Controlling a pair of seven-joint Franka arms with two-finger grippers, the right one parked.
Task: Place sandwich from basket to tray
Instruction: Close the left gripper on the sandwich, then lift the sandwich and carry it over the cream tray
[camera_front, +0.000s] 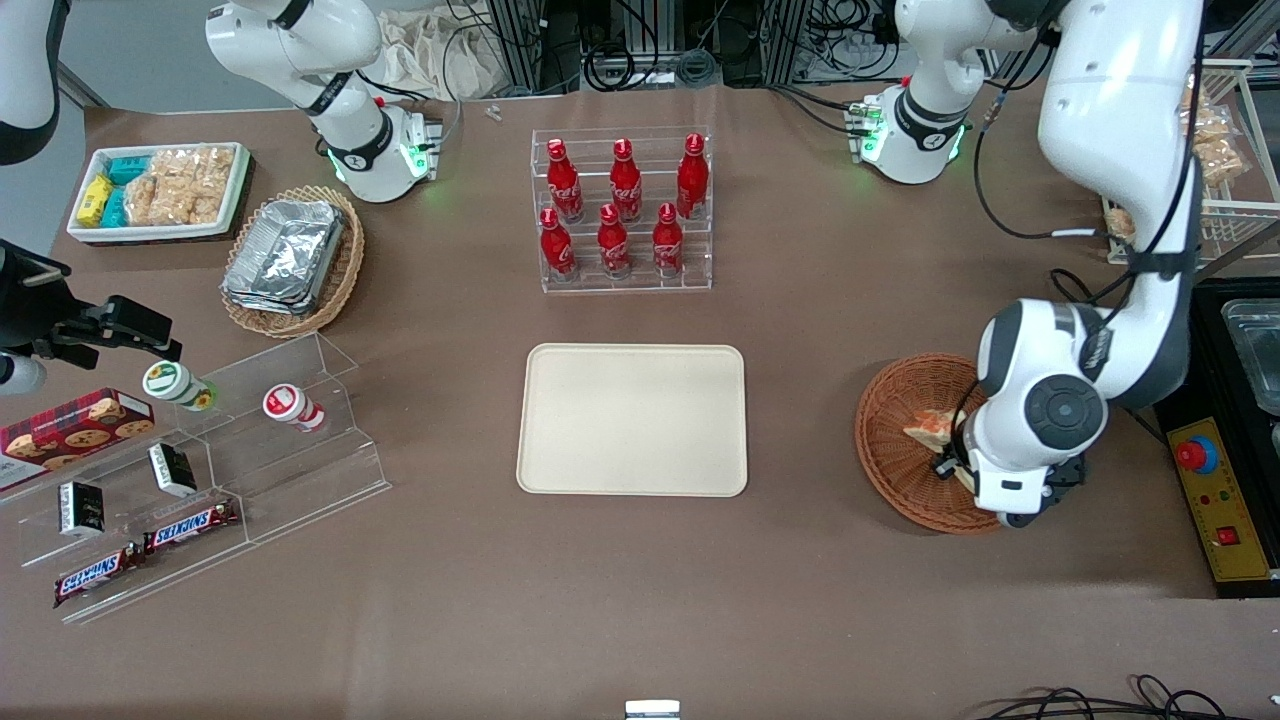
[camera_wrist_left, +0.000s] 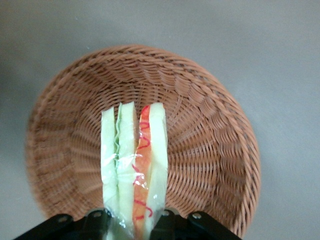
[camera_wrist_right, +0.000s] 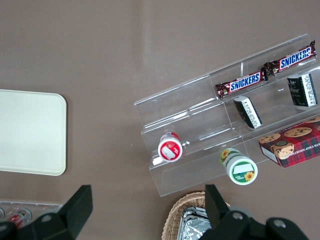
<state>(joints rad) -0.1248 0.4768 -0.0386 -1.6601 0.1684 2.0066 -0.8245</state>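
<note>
Now, as things stand —
Gripper (camera_wrist_left: 134, 222): over the basket (camera_front: 885, 440), fingers clamped on the sandwich (camera_wrist_left: 134, 167).
Sandwich: wrapped, held above the basket's floor.
Tray (camera_front: 632, 420): bare — well apart, toward the table's middle.

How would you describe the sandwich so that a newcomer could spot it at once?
Find the round reddish-brown wicker basket toward the working arm's end of the table, beside the cream tray. The sandwich sits over it, pinched by the gripper: a plastic-wrapped wedge of pale bread with orange and green filling.
</note>
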